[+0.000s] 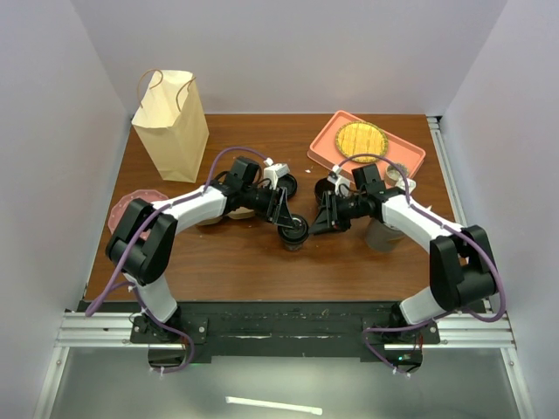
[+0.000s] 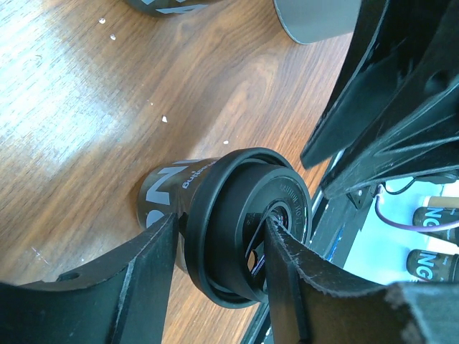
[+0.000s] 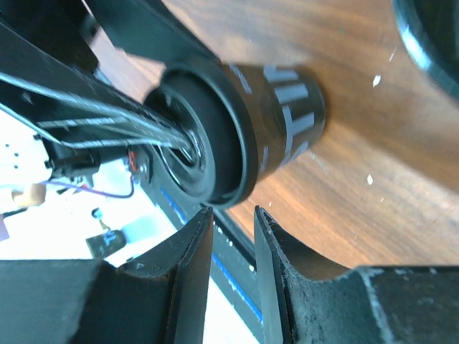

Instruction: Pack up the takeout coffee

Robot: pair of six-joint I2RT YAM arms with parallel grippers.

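A brown wooden table (image 1: 253, 262) carries a tan paper bag (image 1: 170, 127) upright at its far left and a pink tray (image 1: 325, 147) at far right. A pink plate (image 1: 122, 209) lies at the left edge. The takeout coffee (image 1: 294, 230) stands near the middle, with a grey cup (image 1: 382, 236) to its right.

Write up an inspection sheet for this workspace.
Surface: brown wooden table, a few white specks.
Job's things: takeout coffee, lid on, between the two arms; another black lettered cup partly in view.
Clutter: paper bag, pink tray with yellow round mat, pink plate, grey cup.
Grippers: left gripper, jaws shut on the takeout coffee; right gripper, jaws slightly apart, empty, beside it.
Cables: purple cables along both arms.
Surroundings: white walls, metal rail at near edge.
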